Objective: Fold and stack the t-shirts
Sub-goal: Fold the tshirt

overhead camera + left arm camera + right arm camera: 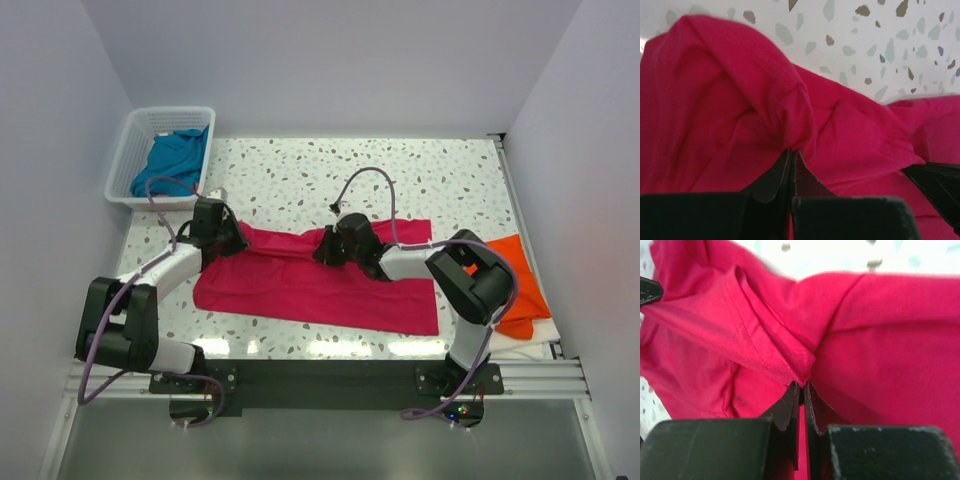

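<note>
The crimson-pink t-shirt (320, 285) lies spread across the middle of the table. My left gripper (234, 238) is shut on a bunched fold of the crimson-pink t-shirt (790, 100) at its far left corner. My right gripper (322, 250) is shut on a hemmed fold of the crimson-pink t-shirt (790, 360) along its far edge near the middle. A bright orange t-shirt (520, 290) lies folded at the right edge of the table, partly hidden by the right arm. The teal-blue t-shirt (172, 160) lies crumpled in the basket.
A white lattice basket (130, 150) stands at the far left corner. White walls close the table on three sides. Speckled tabletop (400, 175) shows beyond the pink shirt. A white cloth edge (525, 343) shows under the orange shirt.
</note>
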Robot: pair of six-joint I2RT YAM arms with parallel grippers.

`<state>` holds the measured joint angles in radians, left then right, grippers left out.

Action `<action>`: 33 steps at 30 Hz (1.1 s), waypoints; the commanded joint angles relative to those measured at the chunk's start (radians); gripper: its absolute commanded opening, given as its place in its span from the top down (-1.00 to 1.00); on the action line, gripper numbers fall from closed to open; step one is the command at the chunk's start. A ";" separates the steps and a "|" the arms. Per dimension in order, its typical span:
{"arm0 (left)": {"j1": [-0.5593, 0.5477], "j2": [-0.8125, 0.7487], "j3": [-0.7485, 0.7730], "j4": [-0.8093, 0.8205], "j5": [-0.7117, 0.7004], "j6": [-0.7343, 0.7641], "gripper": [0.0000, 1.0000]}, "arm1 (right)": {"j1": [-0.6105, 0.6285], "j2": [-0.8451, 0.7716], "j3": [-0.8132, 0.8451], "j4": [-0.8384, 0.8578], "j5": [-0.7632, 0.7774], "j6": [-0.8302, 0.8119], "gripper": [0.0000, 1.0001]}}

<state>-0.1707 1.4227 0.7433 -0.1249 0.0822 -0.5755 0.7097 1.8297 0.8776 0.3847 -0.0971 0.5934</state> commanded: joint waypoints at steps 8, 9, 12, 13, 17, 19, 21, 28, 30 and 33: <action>0.005 -0.159 -0.114 0.171 -0.010 -0.078 0.03 | 0.022 -0.104 -0.107 0.105 -0.004 0.003 0.43; 0.005 -0.169 -0.104 0.168 -0.010 -0.072 0.00 | 0.023 -0.118 -0.111 0.096 0.000 0.002 0.37; 0.005 -0.180 -0.064 0.137 -0.015 -0.049 -0.01 | 0.022 -0.173 -0.103 0.057 0.025 -0.003 0.30; 0.002 -0.168 -0.053 0.127 -0.012 -0.037 0.03 | 0.023 -0.178 -0.092 0.043 0.025 -0.006 0.29; -0.033 -0.104 0.040 0.059 -0.048 0.000 0.06 | 0.024 -0.161 -0.013 -0.045 0.037 -0.038 0.29; -0.059 -0.033 0.082 0.022 -0.044 0.019 0.06 | 0.024 -0.121 0.044 -0.072 0.043 -0.047 0.29; -0.081 0.019 0.138 0.007 -0.044 0.046 0.03 | 0.024 -0.089 0.107 -0.110 0.045 -0.061 0.29; -0.148 0.215 0.232 -0.047 -0.073 0.072 -0.08 | 0.028 0.039 0.228 -0.179 0.019 -0.075 0.28; -0.159 0.226 0.225 -0.044 -0.079 0.072 -0.08 | 0.034 0.055 0.238 -0.182 0.016 -0.076 0.27; -0.167 0.219 0.191 -0.033 -0.079 0.071 -0.07 | 0.042 0.072 0.244 -0.194 0.019 -0.086 0.25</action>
<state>-0.3267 1.6596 0.9375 -0.1661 0.0238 -0.5301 0.7376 1.8935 1.0790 0.2104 -0.0895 0.5377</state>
